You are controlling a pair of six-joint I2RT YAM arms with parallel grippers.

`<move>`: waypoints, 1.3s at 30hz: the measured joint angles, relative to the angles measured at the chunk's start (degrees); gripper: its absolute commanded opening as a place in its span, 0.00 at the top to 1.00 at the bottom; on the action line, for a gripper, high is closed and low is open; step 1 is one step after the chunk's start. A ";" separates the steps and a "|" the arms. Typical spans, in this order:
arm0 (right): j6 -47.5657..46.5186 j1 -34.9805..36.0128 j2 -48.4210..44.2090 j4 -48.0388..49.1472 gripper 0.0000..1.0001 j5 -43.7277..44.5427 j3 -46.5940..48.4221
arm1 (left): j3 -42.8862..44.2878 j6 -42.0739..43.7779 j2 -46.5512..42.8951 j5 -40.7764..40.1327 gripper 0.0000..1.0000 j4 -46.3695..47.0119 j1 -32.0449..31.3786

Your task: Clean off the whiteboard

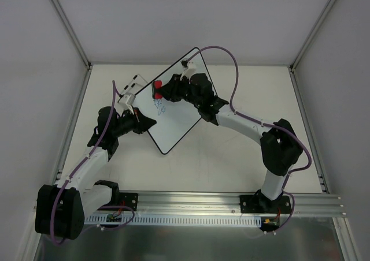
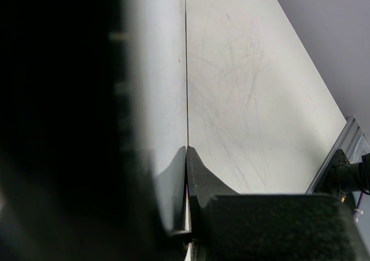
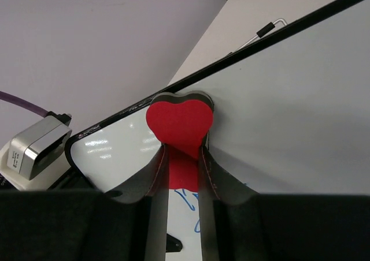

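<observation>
Wiping looked to be the step in hand. Whiteboard (image 1: 180, 114) sat skewed mid-table (image 1: 243, 157). My left gripper (image 1: 141, 120) was clenched on its left edge, and my right gripper (image 1: 164, 90) grasped the red eraser (image 1: 156, 86), set just above the blue scribbles (image 1: 159, 105). Next move, I judged: drag the eraser down across them.

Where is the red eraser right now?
In the top view the red heart-shaped eraser sits left of centre, clamped in the right gripper's jaws against the whiteboard near its upper-left edge, just above the blue scribbles.
</observation>
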 measured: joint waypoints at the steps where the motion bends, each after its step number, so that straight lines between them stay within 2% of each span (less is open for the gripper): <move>1: -0.02 0.22 0.00 0.00 1.00 -0.02 0.13 | 0.00 -0.02 0.00 0.00 1.00 -0.02 0.00; 8: -0.17 -0.07 -0.37 1.25 1.00 0.22 -1.44 | 0.00 -0.04 -0.02 0.02 1.00 -0.24 -0.02; 16: 0.07 -5.29 -4.87 2.10 1.00 1.99 -14.91 | 0.00 0.15 -0.09 0.11 1.00 -0.20 -0.63; 21: 0.07 -7.45 -5.40 1.44 1.00 2.89 -18.95 | 0.00 0.33 -0.09 0.09 1.00 -0.22 -0.66; 28: -1.33 -6.36 -5.44 -2.51 1.00 3.93 -16.28 | 0.02 0.39 -0.09 0.09 1.00 -0.20 -0.66; 39: -4.92 1.84 -2.16 -7.65 1.00 3.85 -0.63 | 0.09 0.07 -0.09 -0.37 1.00 -0.24 -0.66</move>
